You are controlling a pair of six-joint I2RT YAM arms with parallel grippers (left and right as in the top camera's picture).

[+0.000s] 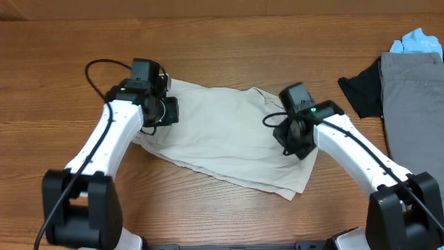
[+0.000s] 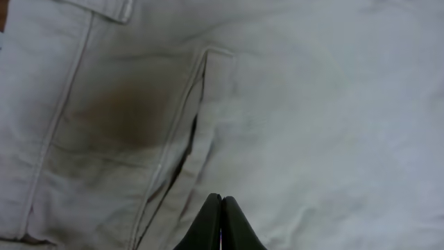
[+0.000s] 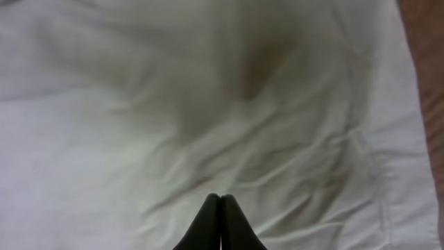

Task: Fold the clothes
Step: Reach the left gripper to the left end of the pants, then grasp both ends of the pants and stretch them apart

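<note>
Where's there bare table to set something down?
Bare table runs along the far edge behind the cream trousers, at far left, and between them and the black garment. The right edge is crowded: black garment, grey trousers, blue cloth.

- We see the grey trousers (image 1: 415, 104) cut by the overhead's right edge;
- the cream trousers (image 2: 312, 104) overrun both wrist views, blurred;
- the left arm (image 1: 104, 142) and right arm (image 1: 354, 149) hide parts of them overhead.

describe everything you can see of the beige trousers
The cream-beige trousers lie on the wooden table, folded into a rough, wrinkled rectangle of cotton-looking cloth. The left wrist view shows a stitched slit pocket, seams and a brownish patch. The left gripper is over one end, the right gripper over the other, both jaws shut.
</note>
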